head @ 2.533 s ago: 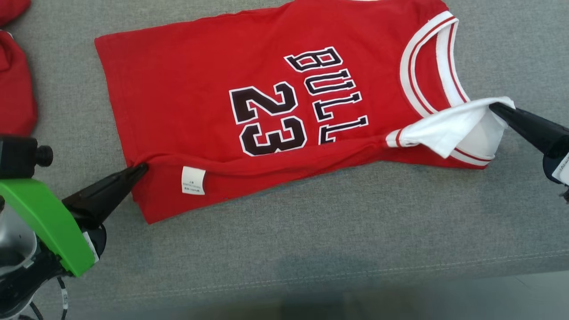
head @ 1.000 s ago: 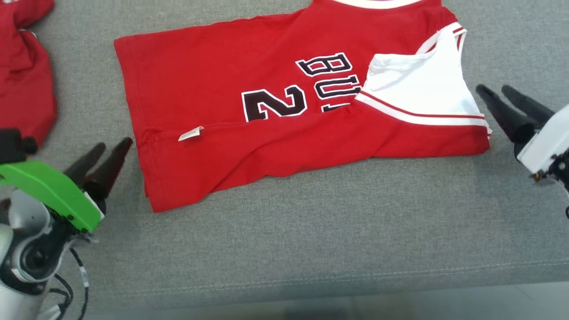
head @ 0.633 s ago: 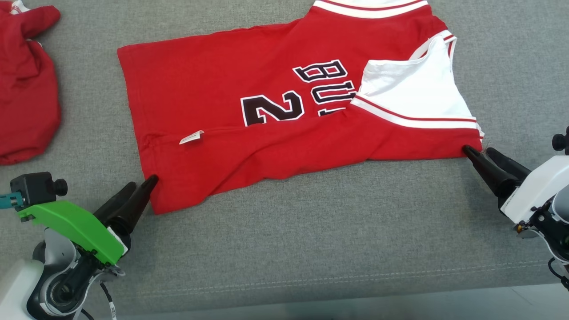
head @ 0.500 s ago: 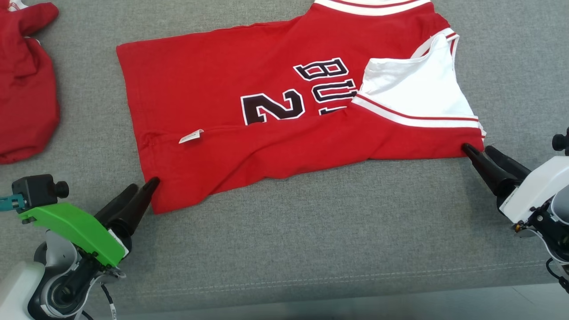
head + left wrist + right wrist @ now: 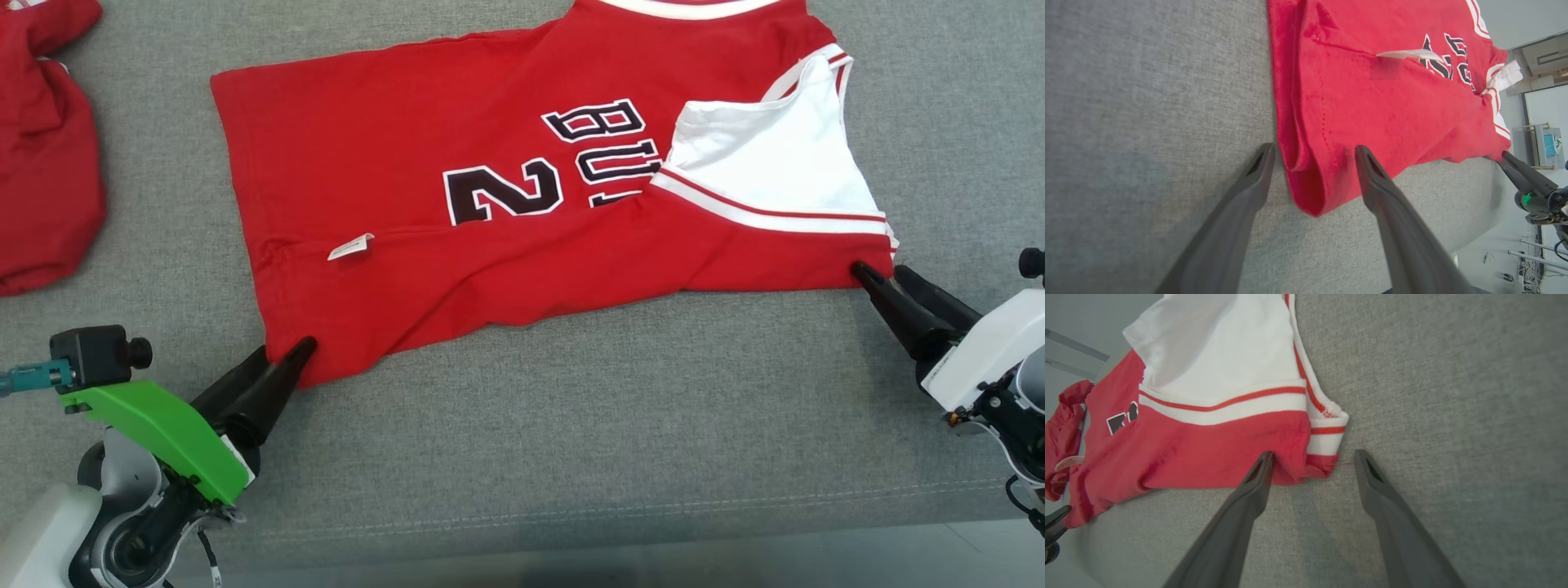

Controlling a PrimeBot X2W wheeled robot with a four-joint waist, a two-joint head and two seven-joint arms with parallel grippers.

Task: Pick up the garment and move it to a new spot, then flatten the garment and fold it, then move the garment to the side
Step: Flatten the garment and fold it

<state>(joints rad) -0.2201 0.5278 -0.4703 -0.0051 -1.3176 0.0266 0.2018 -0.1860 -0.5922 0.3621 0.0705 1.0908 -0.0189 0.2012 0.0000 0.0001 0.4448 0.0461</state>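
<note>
The red jersey (image 5: 457, 188) lies flat across the far half of the grey cushion (image 5: 571, 425), its near long side already turned over once. Further folds and the move aside are probably still to come. The left gripper (image 5: 284, 349) straddles the hem corner and the right gripper (image 5: 878, 269) the shoulder corner, both with jaws apart. The cushion is bare toward its front edge, and another red garment (image 5: 41, 163) crowds the far left corner.

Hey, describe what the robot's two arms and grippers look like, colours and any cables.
Each gripper has two long, dark, tapering fingers. The left gripper carries a bright green bracket with a small black camera and teal plug, over a white-grey wrist trailing a thin black cable. The right gripper joins a boxy white housing with black parts behind.
</note>
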